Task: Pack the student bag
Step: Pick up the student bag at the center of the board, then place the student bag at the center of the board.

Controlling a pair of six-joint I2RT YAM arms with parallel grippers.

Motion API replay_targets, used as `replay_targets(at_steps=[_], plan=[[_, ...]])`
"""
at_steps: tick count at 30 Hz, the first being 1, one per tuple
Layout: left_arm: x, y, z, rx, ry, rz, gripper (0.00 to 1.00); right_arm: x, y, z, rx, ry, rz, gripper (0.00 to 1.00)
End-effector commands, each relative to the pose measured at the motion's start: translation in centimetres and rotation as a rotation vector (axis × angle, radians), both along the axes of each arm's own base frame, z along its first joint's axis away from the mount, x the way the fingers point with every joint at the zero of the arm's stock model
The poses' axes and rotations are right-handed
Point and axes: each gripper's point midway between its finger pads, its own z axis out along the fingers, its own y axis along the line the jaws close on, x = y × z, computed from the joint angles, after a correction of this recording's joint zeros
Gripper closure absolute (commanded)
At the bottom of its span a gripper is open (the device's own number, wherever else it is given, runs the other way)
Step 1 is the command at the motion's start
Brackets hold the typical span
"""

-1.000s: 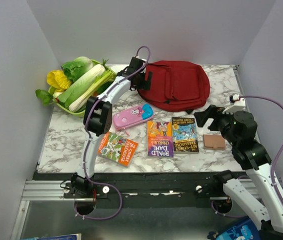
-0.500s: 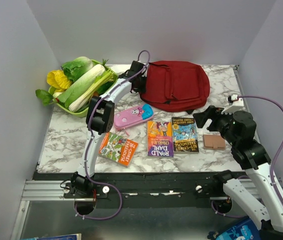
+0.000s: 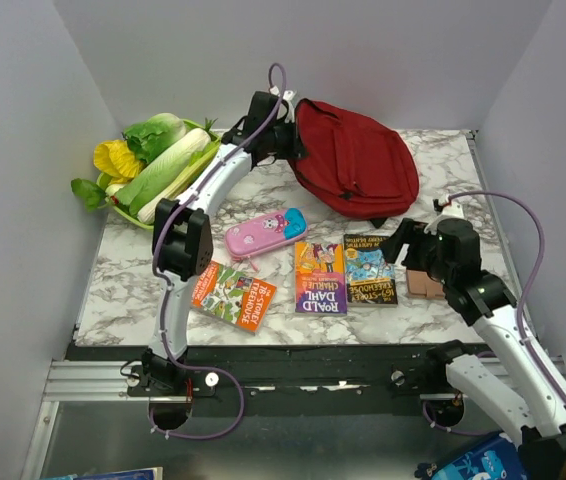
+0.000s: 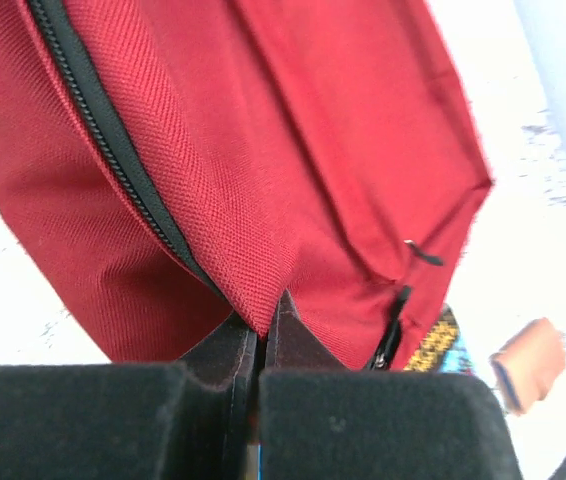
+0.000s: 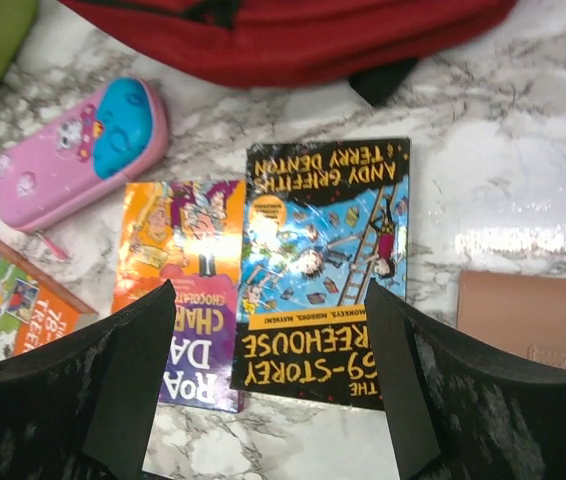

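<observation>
Dark-red fabric backpack point(image 3: 358, 165) at the back of the white marble table point(image 3: 133, 270) in the top view, tilted, left end raised right where the left gripper point(image 3: 285, 138) meets it. Green basket of leafy vegetables point(image 3: 153, 170) over at the back left. Closer to the arms, roughly in a row: orange paperback point(image 3: 235, 296), pink rounded pencil case point(image 3: 266, 233) just behind it, purple-and-orange Roald Dahl paperback point(image 3: 321, 277), blue-and-yellow Treehouse paperback point(image 3: 369, 269), small flat tan leather-look case point(image 3: 425, 286). Right gripper point(image 3: 403, 240) up above the Treehouse paperback's far right corner.

Left wrist cam: black foam pads point(image 4: 113, 420) squeezed fully together on a fold of the backpack's red fabric, right beside a black zipper. No gap at all.

Right wrist cam: black fingers point(image 5: 123, 380) spread wide, nothing between them, nothing held, hovering over the Treehouse cover. Backpack's edge along the top of the shot, pencil case at upper left.
</observation>
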Motion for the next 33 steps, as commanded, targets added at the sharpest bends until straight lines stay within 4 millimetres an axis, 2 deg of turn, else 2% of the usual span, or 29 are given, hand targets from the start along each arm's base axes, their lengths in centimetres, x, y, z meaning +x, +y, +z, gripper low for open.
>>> replay_targets(at_steps=[1, 2, 3, 5, 6, 8, 9, 11, 12, 13, 14, 15, 16, 17, 18, 19, 20, 21, 22, 23, 24, 25, 26, 28, 29, 31, 32, 33], plan=[[-2.3, -2.0, 10.7, -0.202, -0.150, -0.075, 1.00, 0.0, -0.4, -3.5, -0.012, 0.090, -0.046, 0.16], [-2.6, -2.1, 10.9, -0.212, -0.152, -0.078, 1.00, 0.0, -0.5, -4.3, -0.013, 0.109, -0.051, 0.16], [-3.2, -2.2, 12.4, -0.230, -0.169, -0.085, 1.00, 0.2, -0.4, -4.5, -0.010, 0.106, -0.050, 0.16], [-3.9, -2.4, 13.6, -0.255, -0.185, -0.089, 1.00, 0.5, -0.1, -5.3, -0.013, 0.131, -0.049, 0.16], [-4.4, -2.2, 15.1, -0.268, -0.205, -0.087, 1.00, 0.7, -0.1, -5.6, -0.016, 0.140, -0.049, 0.16], [-5.2, -2.5, 16.4, -0.304, -0.222, -0.088, 1.00, 1.4, 0.4, -5.6, -0.005, 0.134, -0.043, 0.16], [-6.1, -2.2, 18.4, -0.330, -0.253, -0.091, 1.00, 2.0, 0.6, -6.2, -0.012, 0.159, -0.042, 0.16], [-7.4, -2.4, 19.5, -0.352, -0.259, -0.102, 1.00, 3.1, 1.1, -6.4, -0.010, 0.171, -0.038, 0.16], [-8.4, -2.2, 20.9, -0.362, -0.279, -0.111, 1.00, 3.6, 1.3, -7.5, -0.019, 0.213, -0.045, 0.16], [-9.0, -2.2, 21.4, -0.363, -0.281, -0.114, 1.00, 4.5, 1.7, -7.1, -0.010, 0.200, -0.044, 0.16], [-9.6, -2.1, 20.8, -0.358, -0.265, -0.117, 1.00, 5.0, 2.0, -7.4, -0.007, 0.207, -0.046, 0.17], [-10.8, -1.8, 21.8, -0.359, -0.284, -0.127, 1.00, 5.5, 2.2, -7.6, 0.003, 0.215, -0.052, 0.17], [-11.3, -1.5, 21.7, -0.354, -0.281, -0.130, 1.00, 6.3, 2.5, -8.3, -0.001, 0.232, -0.060, 0.17], [-11.9, -1.3, 20.2, -0.335, -0.244, -0.130, 1.00, 6.7, 2.7, -8.6, 0.000, 0.239, -0.061, 0.18], [-13.0, -0.8, 20.8, -0.329, -0.264, -0.140, 1.00, 7.1, 2.9, -9.0, 0.007, 0.257, -0.067, 0.18], [-13.5, -0.4, 20.3, -0.314, -0.256, -0.138, 1.00, 7.5, 3.1, -9.9, 0.001, 0.282, -0.067, 0.19], [-14.2, 0.0, 18.3, -0.287, -0.215, -0.135, 1.00, 8.2, 3.4, -9.7, 0.005, 0.281, -0.067, 0.19], [-15.3, 0.7, 18.9, -0.281, -0.233, -0.138, 1.00, 8.6, 3.6, -9.7, 0.008, 0.285, -0.069, 0.20], [-15.8, 1.2, 18.2, -0.258, -0.234, -0.137, 1.00, 8.9, 3.7, -9.7, 0.007, 0.289, -0.069, 0.21], [-16.6, 1.7, 15.8, -0.225, -0.184, -0.133, 1.00, 9.6, 3.9, -9.7, 0.004, 0.292, -0.072, 0.21], [-17.9, 2.4, 16.2, -0.219, -0.194, -0.136, 1.00, 9.8, 3.9, -9.6, 0.004, 0.290, -0.073, 0.21], [-18.6, 2.8, 15.3, -0.201, -0.184, -0.141, 1.00, 10.1, 4.0, -9.4, 0.005, 0.286, -0.073, 0.21], [-19.7, 3.3, 12.7, -0.174, -0.128, -0.143, 1.00, 10.3, 4.0, -9.4, 0.003, 0.286, -0.075, 0.21], [-22.2, 4.3, 11.3, -0.155, -0.091, -0.158, 1.00, 10.6, 4.1, -8.8, 0.006, 0.276, -0.074, 0.21], [-24.1, 4.5, 8.1, -0.131, -0.024, -0.193, 0.93, 10.6, 4.1, -8.8, 0.000, 0.277, -0.073, 0.21], [-27.0, 5.2, 6.3, -0.110, 0.015, -0.239, 0.86, 10.7, 4.0, -8.6, -0.002, 0.273, -0.074, 0.21], [-29.0, 5.4, 3.9, -0.071, 0.048, -0.294, 0.72, 10.7, 3.9, -8.7, -0.006, 0.276, -0.081, 0.21], [-30.7, 5.8, 3.2, -0.054, 0.063, -0.325, 0.64, 10.6, 4.0, -8.9, -0.007, 0.282, -0.080, 0.21]])
